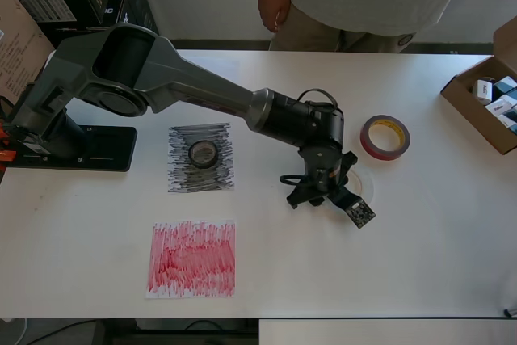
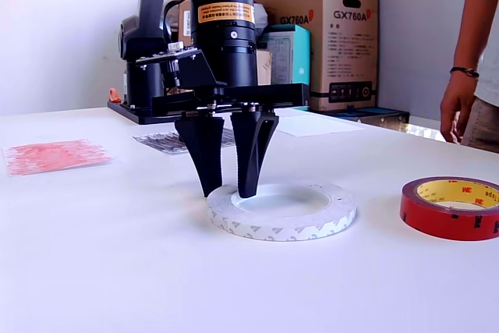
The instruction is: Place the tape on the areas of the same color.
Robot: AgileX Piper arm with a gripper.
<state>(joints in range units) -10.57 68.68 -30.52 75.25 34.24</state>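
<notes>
Overhead view: a small tape roll lies on the upper scribbled sheet; a second scribbled sheet lies below it, bare. Right of both, the gripper straddles the near-left rim of a wide flat tape ring. A larger tape roll lies up-right of the ring, apart. A carton of small boxes sits at the table's right edge.

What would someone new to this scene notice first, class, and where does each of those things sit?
The black arm's gripper stands out at the table's centre, its jaws straddling the near rim of the flat white tape ring, one finger outside and one inside. The red tape roll lies apart at the exterior view's right. In the overhead view the small black roll already sits on the black-scribbled sheet, while the red-scribbled sheet is bare.
</notes>
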